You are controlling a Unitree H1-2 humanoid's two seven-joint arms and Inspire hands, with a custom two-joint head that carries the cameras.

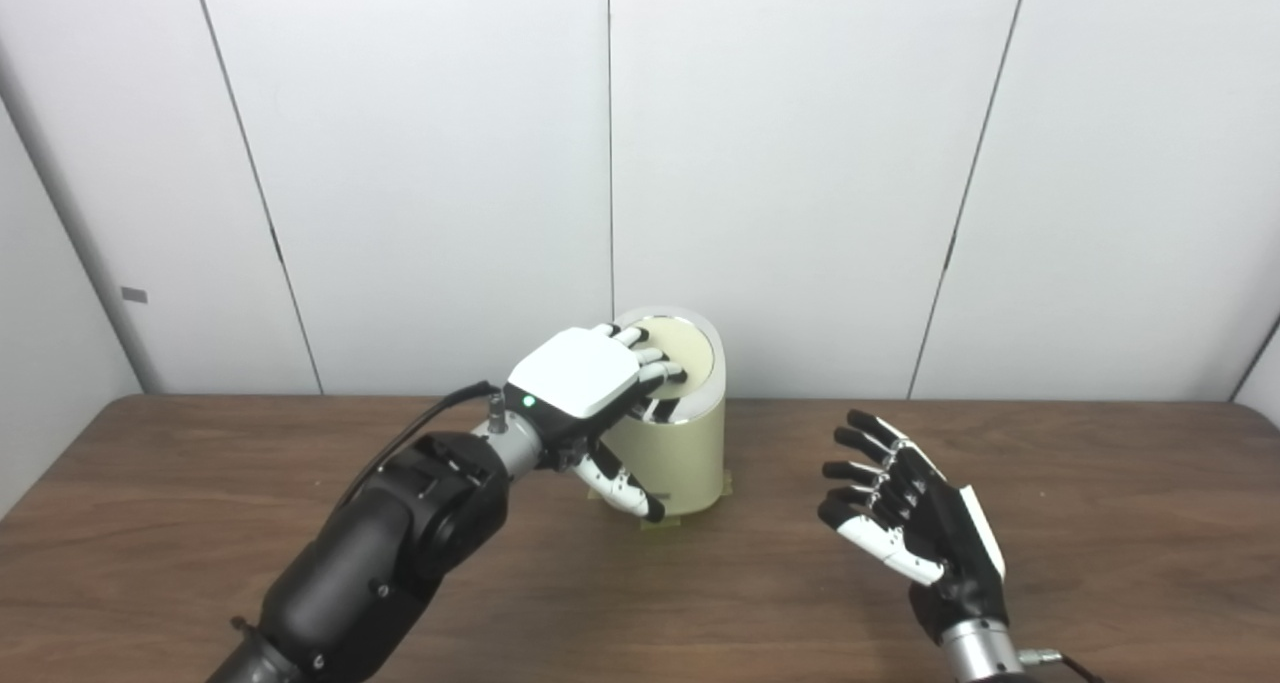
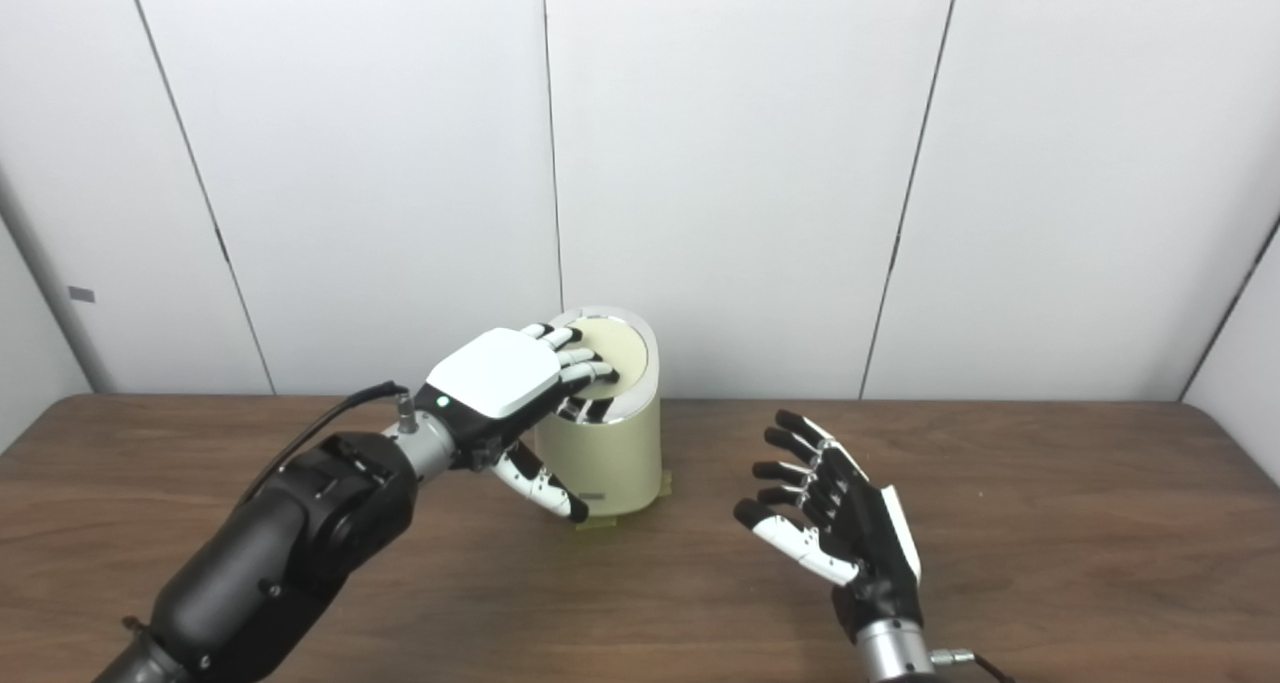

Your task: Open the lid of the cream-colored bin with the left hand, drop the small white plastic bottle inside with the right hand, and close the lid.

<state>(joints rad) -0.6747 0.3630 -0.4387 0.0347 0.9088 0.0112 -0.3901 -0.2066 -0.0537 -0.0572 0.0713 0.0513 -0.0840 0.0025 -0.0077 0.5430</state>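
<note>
The cream-colored bin [image 1: 678, 453] stands upright at the back middle of the table. Its round lid [image 1: 686, 351] has a silver rim. My left hand [image 1: 590, 378] lies over the bin's near left side, its fingers [image 1: 655, 363] resting flat on the lid and its thumb [image 1: 620, 483] hanging down the bin's front wall. A dark reflection shows under the fingers at the near rim. My right hand [image 1: 900, 513] is open and empty, fingers spread, above the table to the right of the bin. No small white bottle is in view.
The brown wooden table [image 1: 1100, 523] runs the full width of the view. White wall panels stand close behind the bin. A small pale pad [image 1: 665, 525] sticks out under the bin's base. A black cable [image 1: 420, 428] runs along my left forearm.
</note>
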